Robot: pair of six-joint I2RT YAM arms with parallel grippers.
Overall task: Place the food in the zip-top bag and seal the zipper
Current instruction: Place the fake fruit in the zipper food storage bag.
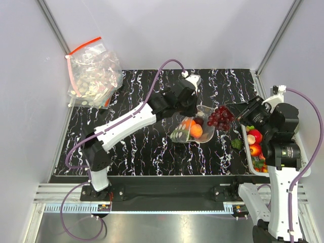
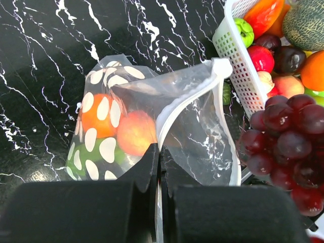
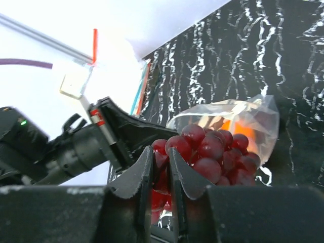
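The zip-top bag [image 2: 109,109], clear with white oval spots, lies mid-table with its mouth held open toward the right; it also shows in the top view [image 1: 188,132]. An orange fruit [image 2: 93,115], a peach-coloured fruit [image 2: 135,132] and something green sit inside. My left gripper [image 2: 160,152] is shut on the bag's mouth edge, on the pale zipper [image 2: 174,109]. My right gripper [image 3: 161,161] is shut on a bunch of dark red grapes [image 3: 212,152], held just above the bag's mouth [image 1: 220,116].
A white basket [image 2: 234,53] of toy fruit and vegetables stands at the right edge, also in the top view [image 1: 258,162]. A heap of spotted bags with a red strip [image 1: 93,76] lies at the back left corner. A green item [image 1: 236,144] lies beside the basket.
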